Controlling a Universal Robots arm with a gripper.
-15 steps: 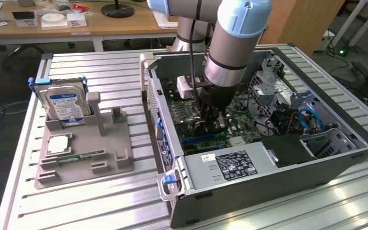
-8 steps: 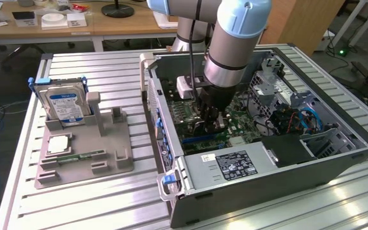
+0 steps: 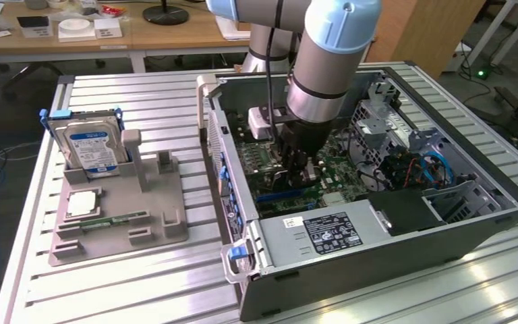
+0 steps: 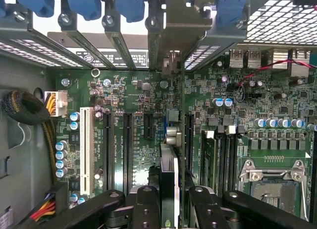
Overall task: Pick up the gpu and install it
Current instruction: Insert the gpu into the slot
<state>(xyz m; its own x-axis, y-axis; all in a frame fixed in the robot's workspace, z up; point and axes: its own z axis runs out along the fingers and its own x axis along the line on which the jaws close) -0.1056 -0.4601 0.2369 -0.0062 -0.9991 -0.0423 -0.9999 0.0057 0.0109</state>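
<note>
The open computer case (image 3: 376, 256) lies on its side, and my gripper (image 3: 295, 172) reaches down into it over the green motherboard (image 4: 129, 90). In the wrist view the gripper (image 4: 171, 197) is shut on the gpu (image 4: 169, 164), seen edge-on as a thin dark card between the two black fingers (image 4: 144, 204). The card's silvery end bracket (image 4: 185, 26) stands at the case's rear slot openings. The card lines up over a blue-edged expansion slot (image 4: 166, 127); I cannot tell whether its lower edge is seated.
A grey parts fixture (image 3: 151, 229) at the exterior view's left holds a silver hard drive (image 3: 90, 145), a processor chip (image 3: 81, 202) and a green memory stick (image 3: 115, 220). Case walls, the power supply (image 3: 331, 233), the drive cage (image 3: 457, 196) and blue latches (image 4: 84, 3) hem in the gripper.
</note>
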